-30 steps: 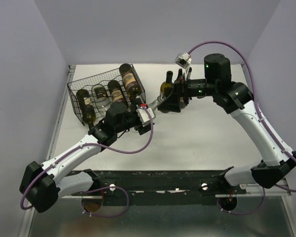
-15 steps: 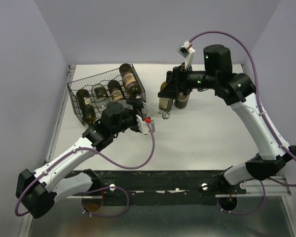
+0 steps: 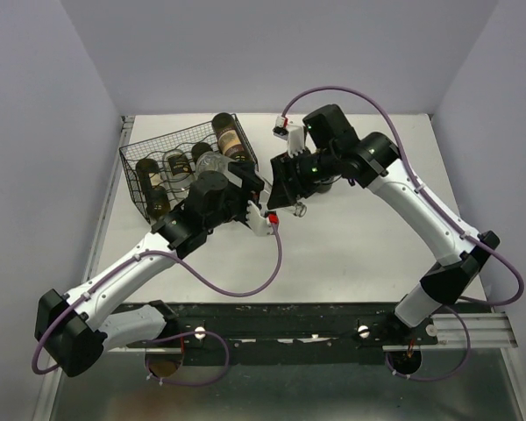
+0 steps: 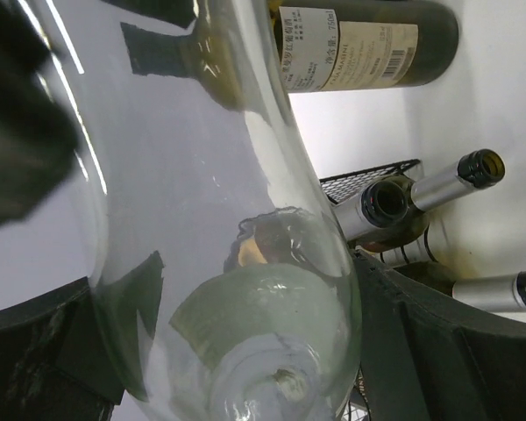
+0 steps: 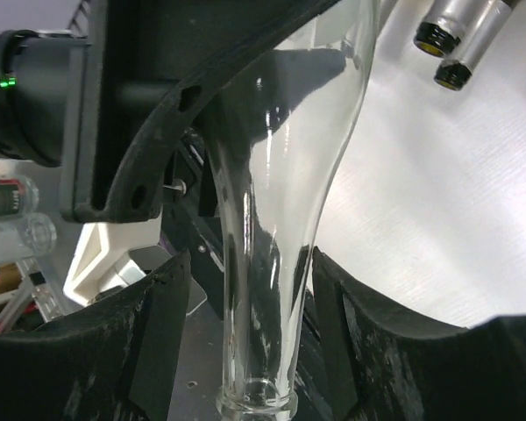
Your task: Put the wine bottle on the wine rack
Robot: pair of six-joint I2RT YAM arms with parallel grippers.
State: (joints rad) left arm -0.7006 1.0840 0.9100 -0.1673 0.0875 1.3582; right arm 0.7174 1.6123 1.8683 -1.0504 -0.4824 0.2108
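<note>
My right arm has come down to meet my left arm, which has brought the clear wine bottle [image 3: 212, 163] up to the wine rack [image 3: 138, 175]. My left pincer [image 4: 237, 351] is clamped round the bottle's wide body. The bottle's base hangs over the rack's right-hand end, beside the dark bottles [image 3: 231, 140] lying in the cradles. My right pincer [image 5: 254, 333] straddles the neck, one finger on each side; I cannot tell whether it grips. The bottle is off the worktop and not in a cradle.
</note>
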